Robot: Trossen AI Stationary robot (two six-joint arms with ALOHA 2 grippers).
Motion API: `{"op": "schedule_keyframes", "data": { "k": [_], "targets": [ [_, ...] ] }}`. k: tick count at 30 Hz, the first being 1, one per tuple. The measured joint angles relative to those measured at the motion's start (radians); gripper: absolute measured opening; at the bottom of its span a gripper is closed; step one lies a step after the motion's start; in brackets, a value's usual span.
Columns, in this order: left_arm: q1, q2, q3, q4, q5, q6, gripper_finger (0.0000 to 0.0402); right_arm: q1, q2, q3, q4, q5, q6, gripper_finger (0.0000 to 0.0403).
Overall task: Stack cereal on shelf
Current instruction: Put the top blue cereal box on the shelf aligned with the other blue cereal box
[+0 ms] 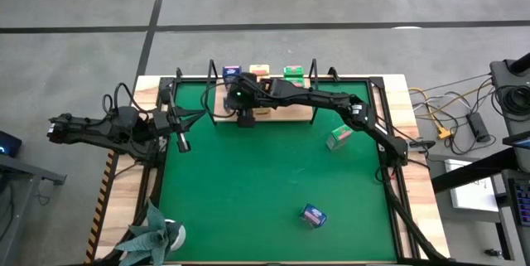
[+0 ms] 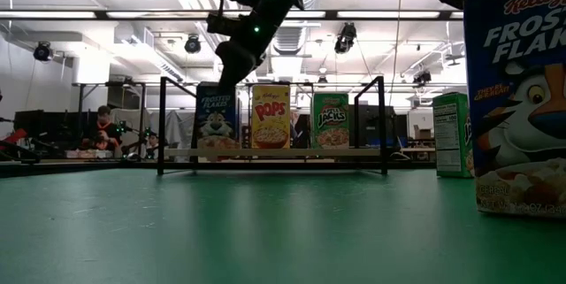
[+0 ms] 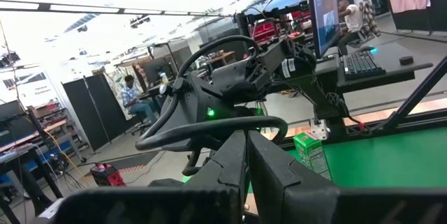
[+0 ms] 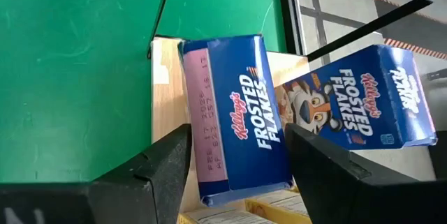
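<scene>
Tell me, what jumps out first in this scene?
The right gripper, jaws open, hangs over a blue Frosted Flakes box on the wooden shelf at the green mat's far edge. Corn Pops and Apple Jacks boxes stand beside it, while the left gripper waits shut at the mat's left edge.

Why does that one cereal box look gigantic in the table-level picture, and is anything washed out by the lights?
Low view: the blue Frosted Flakes cardboard box stands close to the lens, so it looms, cut off at the edge. Left wrist view: the bright ceiling is blown out white. High view: even light, soft shadows on the green mat.
</scene>
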Motion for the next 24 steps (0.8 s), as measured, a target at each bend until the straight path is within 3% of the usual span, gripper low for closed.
{"op": "schedule_keyframes", "data": {
  "k": [17, 24],
  "targets": [
    [0.000, 0.007, 0.000, 0.000, 0.000, 0.000, 0.0001, -0.003, -0.021, 0.032, 0.009, 0.009, 0.000, 0.0222],
    [0.001, 0.017, 0.000, 0.001, 0.000, 0.000, 0.0001, 0.022, -0.110, 0.032, -0.153, 0.010, 0.065, 0.0219]
  ]
}}
